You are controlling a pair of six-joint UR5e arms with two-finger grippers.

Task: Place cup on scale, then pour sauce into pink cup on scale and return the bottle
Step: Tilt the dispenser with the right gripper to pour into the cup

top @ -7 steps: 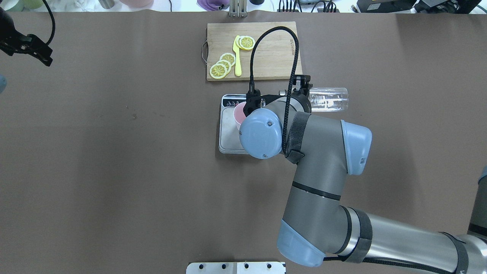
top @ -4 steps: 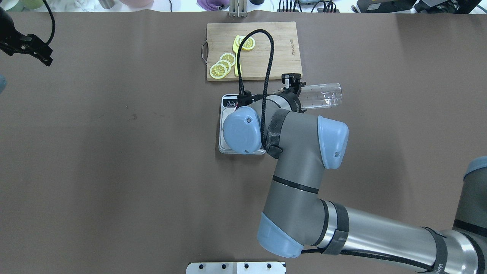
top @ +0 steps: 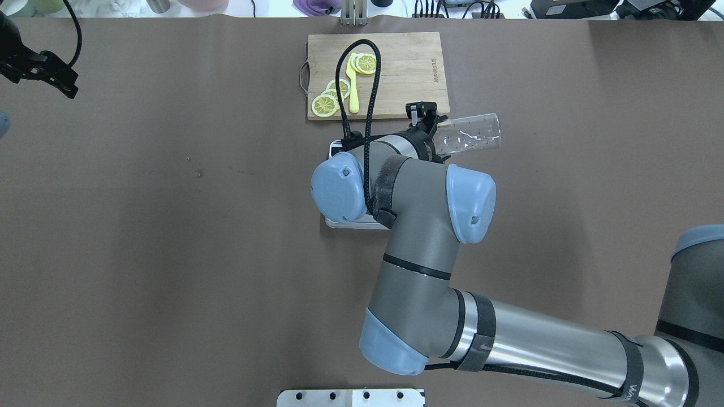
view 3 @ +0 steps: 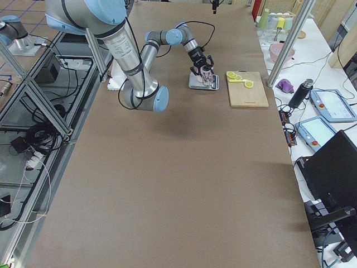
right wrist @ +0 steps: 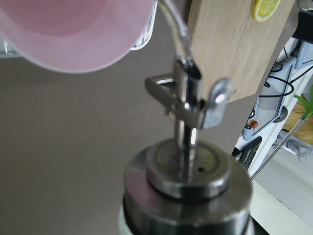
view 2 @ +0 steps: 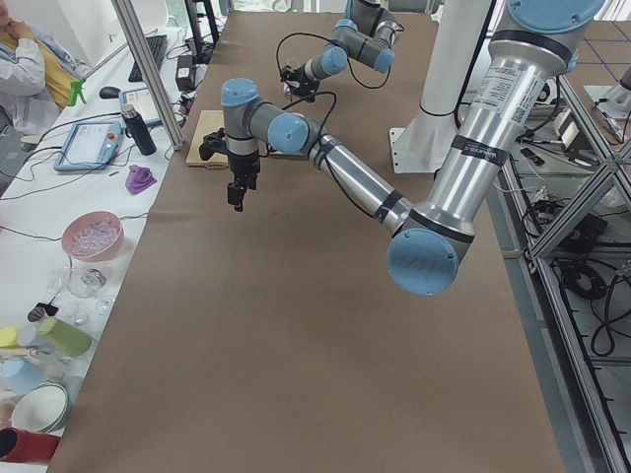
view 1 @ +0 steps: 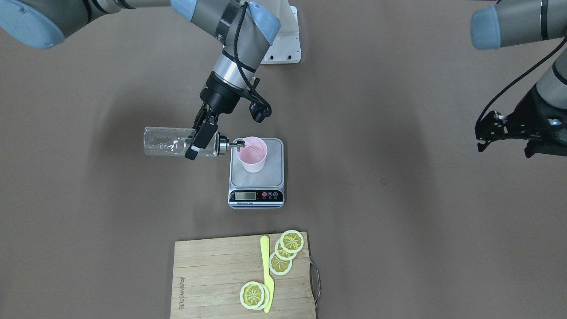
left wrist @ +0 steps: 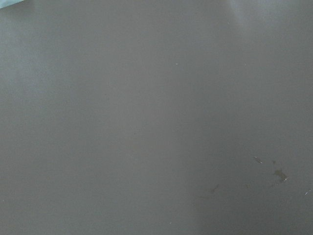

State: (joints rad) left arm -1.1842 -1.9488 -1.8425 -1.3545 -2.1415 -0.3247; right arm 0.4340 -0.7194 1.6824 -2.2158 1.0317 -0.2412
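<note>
The right fingers (view 1: 197, 141) are clenched round the bottle (view 1: 170, 141) just behind its silver cap, the same hold as a second ago. What's changed is how the bottle lies. It was level, out to the right of the scale (view 1: 275, 173); now its base end has swung toward the far side and the whole wrist has slid left. From overhead the arm now covers the cup (view 1: 252, 155), which was half in view before.

Seen from across the surface (view 1: 398, 221), the spout (view 1: 231, 144) sits right at the cup's rim. The wrist camera shows what looks like a thin clear thread of sauce (right wrist: 172, 22) curling off the spout toward the pink mouth. The cup stands upright on the scale's steel platform, on the side nearest the bottle.

So I'd say the cup step is done and the pour has just started. What's left is to stop at the right reading, tip the bottle back and set it down where it belongs.

The left fingers (view 1: 483, 133) hang over bare surface well off to the left, with nothing in them that I can see. I can't tell whether they're spread or closed
</note>
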